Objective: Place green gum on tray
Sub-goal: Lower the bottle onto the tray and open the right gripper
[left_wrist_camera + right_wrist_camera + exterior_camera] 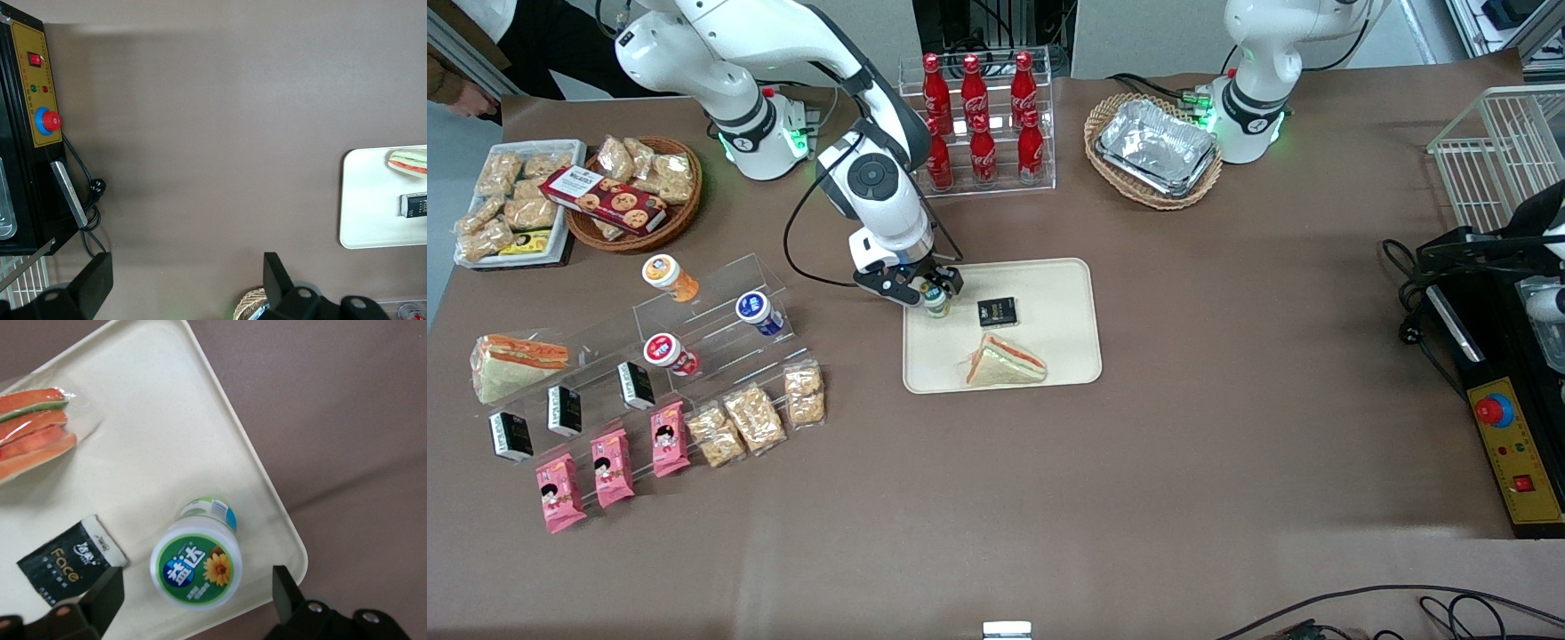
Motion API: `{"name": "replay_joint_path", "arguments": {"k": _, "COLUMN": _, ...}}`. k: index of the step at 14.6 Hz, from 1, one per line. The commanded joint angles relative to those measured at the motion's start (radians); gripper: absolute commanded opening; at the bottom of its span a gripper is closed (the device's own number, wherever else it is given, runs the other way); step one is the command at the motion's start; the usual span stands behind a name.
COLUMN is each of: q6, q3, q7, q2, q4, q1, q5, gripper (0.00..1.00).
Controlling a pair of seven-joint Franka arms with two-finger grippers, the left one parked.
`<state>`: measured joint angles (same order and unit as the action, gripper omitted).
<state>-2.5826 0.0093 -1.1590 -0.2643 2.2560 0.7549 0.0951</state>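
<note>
The green gum (935,302) stands upright on the cream tray (1058,284), in the tray's corner nearest the working arm's end and farthest from the front camera. In the right wrist view its white-and-green lid (195,568) faces up, close to the tray's rim (267,480). My gripper (927,288) hovers right above the gum. It is open: the two black fingers (107,597) stand on either side of the bottle with gaps, not touching it. The gripper's midpoint (197,581) lies over the lid. The tray also shows in the left wrist view (373,207).
On the tray lie a black packet (997,311) beside the gum and a wrapped sandwich (1003,363) nearer the camera. A rack of red cola bottles (978,116) stands close above the tray. An acrylic shelf with orange-lidded (669,276) and blue-lidded (758,312) bottles lies toward the working arm's end.
</note>
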Motion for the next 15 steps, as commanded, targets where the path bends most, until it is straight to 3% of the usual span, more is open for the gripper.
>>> {"name": "replay_joint_path", "arguments": {"k": 1, "q6": -0.021, "q3": -0.008, "q7": -0.024, "q2": 0.005, "q4": 0.004, "q1": 0.001, "q5": -0.021, "gripper": 1.00}}
{"name": "replay_joint_path", "arguments": {"k": 6, "q6": 0.091, "q3": -0.015, "q7": 0.076, "q2": 0.091, "q4": -0.036, "q1": -0.045, "q5": -0.020, "gripper": 1.00}}
{"name": "replay_joint_path", "arguments": {"k": 15, "q6": 0.701, "q3": -0.022, "q7": 0.309, "q2": 0.171, "q4": -0.481, "q1": -0.121, "q5": -0.020, "gripper": 1.00}}
